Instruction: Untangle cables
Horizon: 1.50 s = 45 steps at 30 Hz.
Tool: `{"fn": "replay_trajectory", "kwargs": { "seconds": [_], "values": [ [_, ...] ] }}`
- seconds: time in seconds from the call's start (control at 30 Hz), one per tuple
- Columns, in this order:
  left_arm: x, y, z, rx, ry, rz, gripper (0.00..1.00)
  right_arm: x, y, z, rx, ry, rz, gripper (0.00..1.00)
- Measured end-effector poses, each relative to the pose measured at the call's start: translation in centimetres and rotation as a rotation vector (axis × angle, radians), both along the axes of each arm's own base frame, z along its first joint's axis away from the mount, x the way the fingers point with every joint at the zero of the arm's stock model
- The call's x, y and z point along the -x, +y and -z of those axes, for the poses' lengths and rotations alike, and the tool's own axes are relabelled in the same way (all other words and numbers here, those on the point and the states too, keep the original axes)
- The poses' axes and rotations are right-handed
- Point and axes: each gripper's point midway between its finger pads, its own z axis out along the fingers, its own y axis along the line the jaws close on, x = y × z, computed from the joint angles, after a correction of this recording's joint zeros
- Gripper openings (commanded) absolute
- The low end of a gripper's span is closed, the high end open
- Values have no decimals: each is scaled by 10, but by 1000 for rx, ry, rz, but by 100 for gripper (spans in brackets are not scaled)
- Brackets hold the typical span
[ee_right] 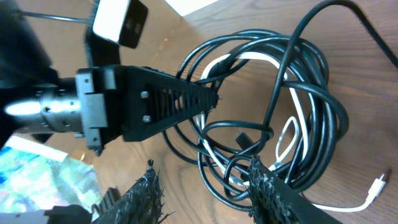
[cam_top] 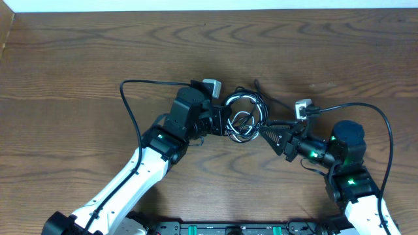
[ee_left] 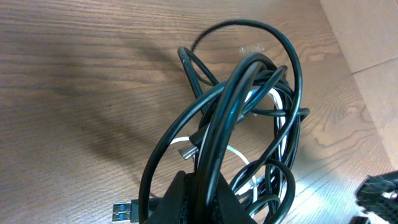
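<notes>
**Cables mid-table, one arm holding on.** The cables (cam_top: 245,120) sit bunched in one small coil between the two arms. The left gripper (cam_top: 226,124) is clenched on a few black strands at the coil's left edge. The right gripper (ee_right: 204,173) hovers at the opposite edge, jaws parted and holding nothing, with one rough-padded finger (ee_right: 273,190) close against the outer loops. The coil is held up above the wood.

The bundle looks light and limp. The black cords are round and smooth-jacketed, glossy enough to slide through a loose pinch, and a thinner white cord (ee_left: 238,154) threads through the middle. Only the small ends seem delicate: a blue-tongued USB plug (ee_left: 123,211) beside the left fingers, and a white plug (ee_right: 377,186) dangling free in the air.

The loops cross and pass through one another, so a hard tug would likely tighten the knot rather than free it. The best hold looks to be a single outer strand or a free end, pinched across the cord just behind its plug, never on the plug itself. The white tail seems the easiest to draw out. The table (cam_top: 78,59) is dark, grained, matte wood with little to snag on.
</notes>
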Motion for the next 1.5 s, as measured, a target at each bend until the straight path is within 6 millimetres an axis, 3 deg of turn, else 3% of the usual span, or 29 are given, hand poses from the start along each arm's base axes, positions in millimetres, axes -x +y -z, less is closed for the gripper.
{"fn": "replay_trajectory", "kwargs": {
  "seconds": [0.27,0.6,0.73,0.97,1.2,1.33,1.5],
  "values": [
    [10,-10,-2,28,12,68,8,-14,0,31,80,70,80,37],
    [51,-40,-21,183,69,328,7,-39,-40,108,299,269,345,38],
    [64,-49,-39,254,46,422,8,-42,-44,116,313,296,380,39],
    [72,-51,-47,280,29,471,7,-44,-46,114,313,304,394,40],
    [85,-55,-85,415,-80,642,7,-46,-74,124,336,362,490,40],
    [73,-42,-90,429,-97,616,8,-47,-87,127,328,397,530,44],
    [50,-22,-80,392,-70,493,8,-48,-89,127,306,407,530,49]
  ]
}}
